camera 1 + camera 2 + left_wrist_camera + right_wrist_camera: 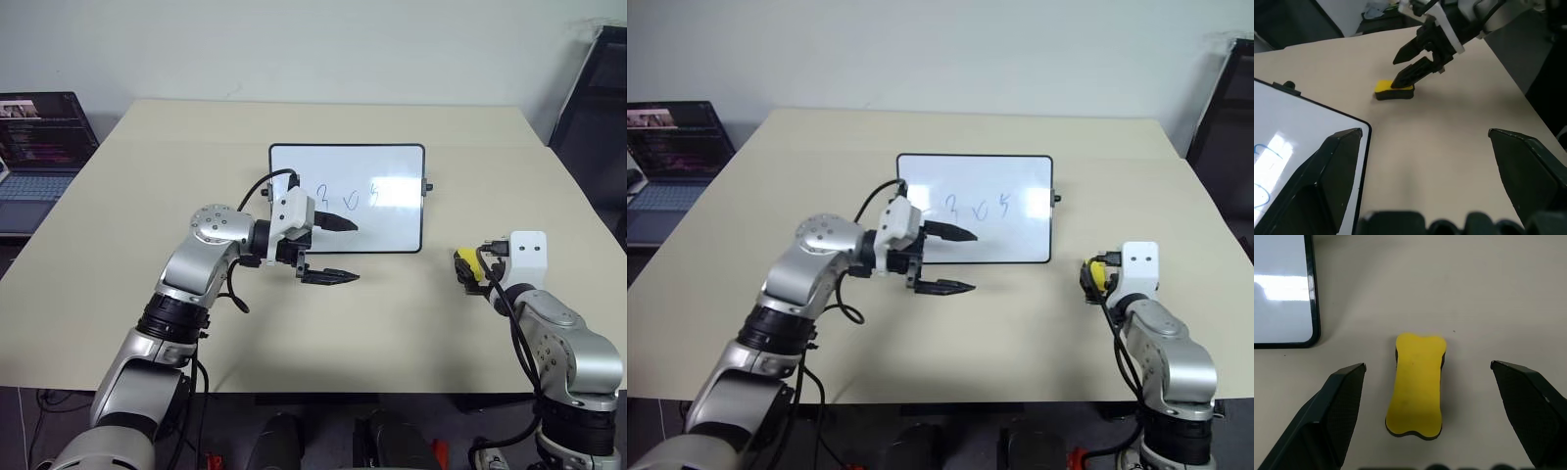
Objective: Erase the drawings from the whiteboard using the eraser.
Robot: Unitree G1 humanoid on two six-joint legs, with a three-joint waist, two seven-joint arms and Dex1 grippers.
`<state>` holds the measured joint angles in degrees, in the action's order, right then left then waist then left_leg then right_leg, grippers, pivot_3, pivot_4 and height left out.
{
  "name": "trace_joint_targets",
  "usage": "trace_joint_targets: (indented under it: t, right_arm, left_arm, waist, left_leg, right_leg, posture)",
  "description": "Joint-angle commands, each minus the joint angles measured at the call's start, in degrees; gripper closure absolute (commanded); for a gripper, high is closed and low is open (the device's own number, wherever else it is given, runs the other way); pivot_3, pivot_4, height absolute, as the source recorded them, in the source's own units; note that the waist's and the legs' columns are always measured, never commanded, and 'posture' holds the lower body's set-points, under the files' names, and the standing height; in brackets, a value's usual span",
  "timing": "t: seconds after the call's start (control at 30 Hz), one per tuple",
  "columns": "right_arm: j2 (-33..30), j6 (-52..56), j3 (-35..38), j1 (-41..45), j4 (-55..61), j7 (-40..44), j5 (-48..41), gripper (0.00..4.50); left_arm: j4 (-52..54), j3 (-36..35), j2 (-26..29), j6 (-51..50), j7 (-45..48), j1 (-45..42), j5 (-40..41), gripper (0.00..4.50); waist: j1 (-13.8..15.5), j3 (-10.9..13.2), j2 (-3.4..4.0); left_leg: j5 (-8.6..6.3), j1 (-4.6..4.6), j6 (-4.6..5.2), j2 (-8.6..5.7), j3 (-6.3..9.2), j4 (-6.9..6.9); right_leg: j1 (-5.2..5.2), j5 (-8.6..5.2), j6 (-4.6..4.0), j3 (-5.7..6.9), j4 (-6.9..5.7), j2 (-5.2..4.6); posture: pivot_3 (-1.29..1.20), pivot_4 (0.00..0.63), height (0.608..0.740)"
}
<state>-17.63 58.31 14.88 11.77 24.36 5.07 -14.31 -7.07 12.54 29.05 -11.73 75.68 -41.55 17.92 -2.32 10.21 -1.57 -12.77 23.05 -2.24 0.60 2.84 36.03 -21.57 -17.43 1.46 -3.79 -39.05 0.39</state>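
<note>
The yellow eraser (1416, 383) lies flat on the counter (392, 323) just right of the whiteboard (392, 166), between the right gripper (1427, 418)'s wide-open, empty jaws, and looks light, firm and easiest pinched across its narrow waist, while the left gripper (331, 251) hovers open and empty.

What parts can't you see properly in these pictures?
- Head views: the right end effector hides most of the eraser.
- Head views: the left end effector covers the lower left of the whiteboard, beside the drawings.
- Right wrist view: the whiteboard is cut off by the edge, with no drawings visible.
- Right wrist view: the eraser's dark underside is hidden by its yellow top.
</note>
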Motion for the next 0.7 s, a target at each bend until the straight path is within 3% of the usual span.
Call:
trace_joint_targets:
  t: [0.03, 0.33, 0.43, 0.7]
  right_arm:
    - [-0.02, -1.77, 0.05, 0.64, -0.22, 0.09, 0.28, 0.01]
    - [0.61, -4.54, -0.71, 1.16, -4.23, -0.74, 1.16, 0.01]
    - [0.88, -4.66, -1.26, 1.2, -4.82, -0.68, 1.39, 0.62]
    - [1.22, -5.47, -1.23, 1.72, -6.11, -0.7, 2.02, 3.33]
  left_arm:
    - [0.01, -0.04, -0.52, 1.91, 1.34, -1.28, 0.24, 0.0]
    - [-2.24, -0.25, -1.16, 3.36, 0.52, -1.58, -0.71, 0.0]
    - [-2.11, -0.58, -1.1, 3.03, -0.15, -1.36, -0.91, 0.0]
    - [-0.92, -1.29, -0.32, 1.77, -1.85, -0.08, -1.02, 0.0]
  waist:
    - [-0.03, 0.0, 0.0]
    - [-0.02, 0.0, 0.0]
    - [-0.02, 0.0, 0.0]
    - [-0.02, 0.0, 0.0]
  left_leg:
    - [0.0, 0.0, 0.0, 0.0, -0.01, 0.0]
    - [0.0, 0.0, 0.0, 0.01, 0.0, 0.0]
    - [0.0, 0.0, 0.0, 0.01, 0.0, 0.0]
    - [0.0, 0.0, 0.0, 0.01, 0.01, 0.0]
  right_leg:
    - [0.0, 0.0, 0.0, 0.0, 0.0, 0.0]
    - [-0.01, 0.0, 0.0, -0.01, 0.0, 0.0]
    - [-0.01, 0.0, 0.0, -0.01, 0.0, 0.0]
    - [-0.01, 0.0, 0.0, -0.01, 0.0, 0.0]
  posture:
    - [0.0, 0.15, 0.74]
    - [0.0, 0.15, 0.74]
    - [0.0, 0.15, 0.74]
    - [0.0, 0.15, 0.74]
